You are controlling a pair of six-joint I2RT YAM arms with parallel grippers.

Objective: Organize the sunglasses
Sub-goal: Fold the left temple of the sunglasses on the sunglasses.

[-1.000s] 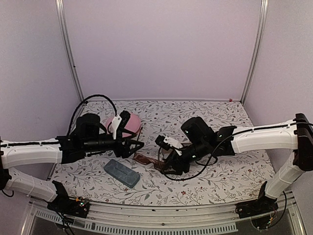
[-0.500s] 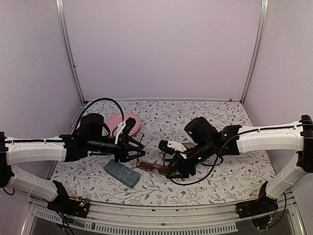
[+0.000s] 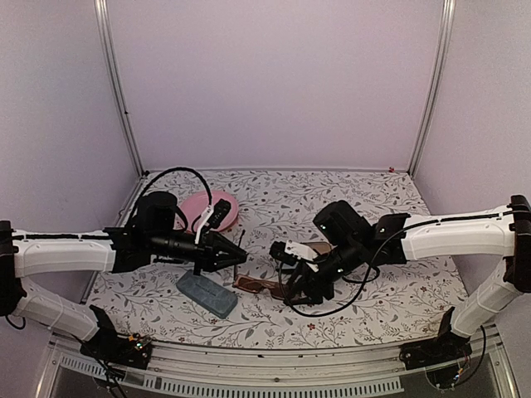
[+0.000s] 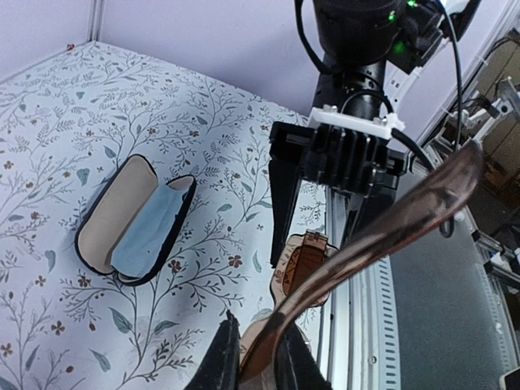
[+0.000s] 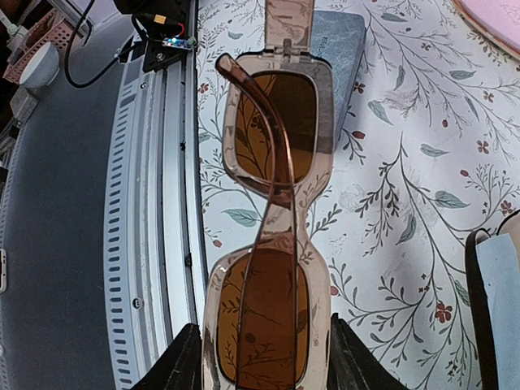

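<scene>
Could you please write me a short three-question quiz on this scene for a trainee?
1. True or false: the black oblong hard case lies open on the flower-patterned table.
2. Which gripper grips the lens front of the reddish-brown plastic sunglasses? A: left gripper. B: right gripper. C: neither.
3. Fill in: the left gripper pinches the sunglasses' unfolded side ___.
Key: 1 true; 2 B; 3 arm.
</scene>
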